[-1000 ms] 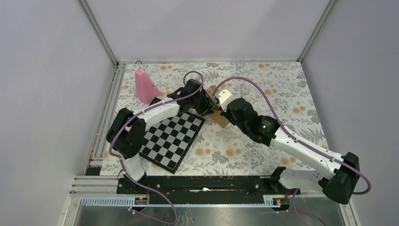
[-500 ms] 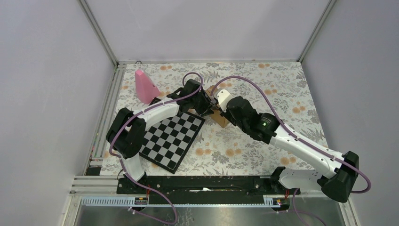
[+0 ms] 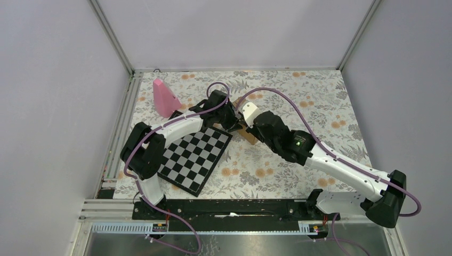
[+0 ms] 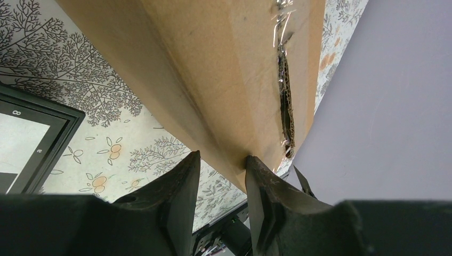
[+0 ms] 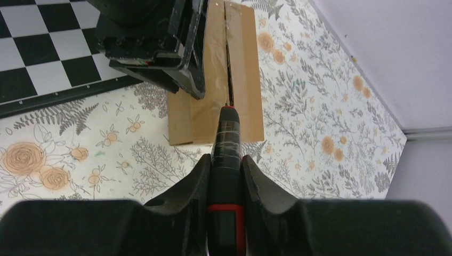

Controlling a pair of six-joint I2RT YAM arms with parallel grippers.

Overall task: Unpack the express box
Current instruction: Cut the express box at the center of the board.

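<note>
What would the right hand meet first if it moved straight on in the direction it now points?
The express box: the black tool clamped in the right hand aims at its taped top seam, tip seemingly touching; depth is unclear.

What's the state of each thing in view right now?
Small brown cardboard express box: lying flat, seam tape partly slit, flaps shut.
Left gripper: fingers clamped on the box's edge.
Right gripper: fingers shut on black red-banded tool, tip at the seam.
Black-and-white chessboard: lying flat.
Pink cone: upright.
</note>
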